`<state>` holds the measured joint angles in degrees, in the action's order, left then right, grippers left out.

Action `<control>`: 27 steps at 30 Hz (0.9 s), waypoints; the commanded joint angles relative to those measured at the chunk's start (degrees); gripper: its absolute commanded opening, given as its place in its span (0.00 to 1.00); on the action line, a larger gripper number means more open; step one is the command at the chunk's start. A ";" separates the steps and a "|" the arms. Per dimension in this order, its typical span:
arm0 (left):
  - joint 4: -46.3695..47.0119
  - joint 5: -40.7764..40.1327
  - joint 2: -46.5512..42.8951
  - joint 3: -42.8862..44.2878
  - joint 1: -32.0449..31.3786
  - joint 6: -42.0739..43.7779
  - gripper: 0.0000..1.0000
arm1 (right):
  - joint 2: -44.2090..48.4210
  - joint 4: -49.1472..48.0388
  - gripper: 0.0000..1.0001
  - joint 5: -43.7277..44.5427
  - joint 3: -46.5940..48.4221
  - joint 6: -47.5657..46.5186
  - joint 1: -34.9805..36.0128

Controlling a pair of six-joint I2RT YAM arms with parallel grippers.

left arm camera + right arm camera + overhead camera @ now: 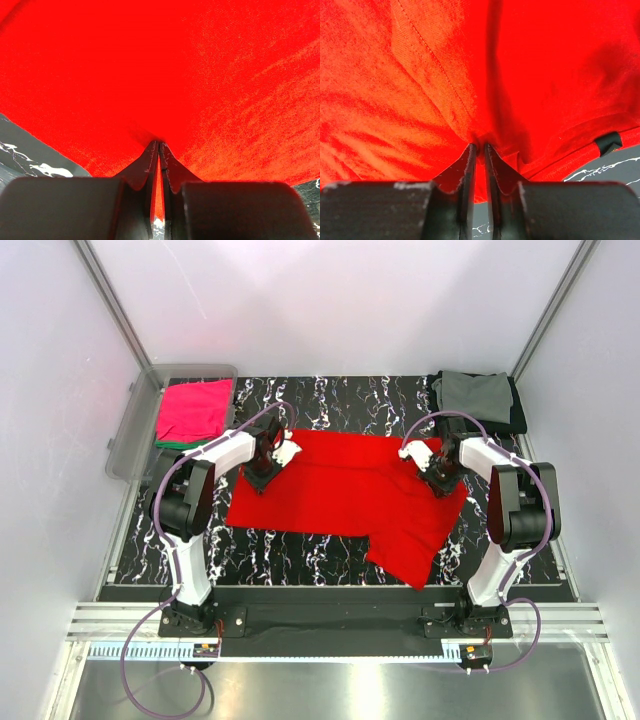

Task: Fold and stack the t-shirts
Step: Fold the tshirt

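Note:
A bright red t-shirt [345,495] lies spread across the middle of the black marbled table, one sleeve trailing to the near right. My left gripper [262,475] is shut on the red cloth [160,75] at its left edge. My right gripper [436,480] is shut on the red cloth [485,75] at its right edge, near a stitched hem. A folded magenta-pink t-shirt [193,409] lies on a green one in the bin. Folded grey t-shirt [472,395] lies on a black one at the far right.
A clear plastic bin [128,435] stands at the far left, partly off the table. The table's near edge [330,585] runs in front of the arm bases. White enclosure walls stand close on the left, right and far sides.

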<state>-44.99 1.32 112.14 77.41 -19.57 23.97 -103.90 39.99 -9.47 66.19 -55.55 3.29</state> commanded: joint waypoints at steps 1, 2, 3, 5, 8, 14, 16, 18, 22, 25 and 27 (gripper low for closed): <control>1.40 0.44 0.80 -0.59 0.15 0.03 0.09 | -0.08 -0.52 0.17 1.74 0.07 1.06 -0.48; 1.40 0.52 0.80 -0.59 0.15 -0.06 0.09 | -0.34 -0.61 0.13 2.18 0.16 1.23 -0.56; 1.40 0.52 0.89 -0.59 0.15 -0.06 0.09 | -0.34 -0.61 0.10 2.27 0.16 1.15 -0.56; 1.31 0.52 0.89 -0.50 0.15 -0.15 0.09 | 0.36 -0.52 0.02 2.62 0.08 1.23 -0.56; 1.40 0.52 0.80 -0.59 0.15 -0.06 0.09 | 3.77 0.00 0.00 2.88 0.16 1.58 -0.48; 1.49 0.44 0.71 -0.85 0.15 0.20 0.09 | 8.88 4.74 0.00 2.44 0.95 1.32 -0.56; 1.49 0.44 0.63 -0.77 0.15 0.12 0.09 | 9.67 5.97 0.00 2.44 0.87 1.23 -0.48; 1.57 0.44 0.63 -0.77 0.15 0.20 0.09 | 10.38 6.59 0.00 2.01 0.69 1.32 -0.48; 1.49 0.26 0.63 -0.59 0.15 0.38 0.09 | 10.47 9.48 0.00 0.16 0.78 1.85 -0.39; 1.49 0.26 0.54 -0.42 0.15 0.47 0.09 | 10.47 11.33 0.00 -0.98 0.87 1.94 -0.39; 1.66 0.26 0.54 -0.41 0.15 0.47 0.09 | 10.91 12.04 0.00 -2.12 1.22 2.02 -0.39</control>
<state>-44.97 1.30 112.14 77.41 -19.57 24.01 -95.11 48.40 -9.39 66.19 -54.13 3.20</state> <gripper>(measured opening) 0.093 0.009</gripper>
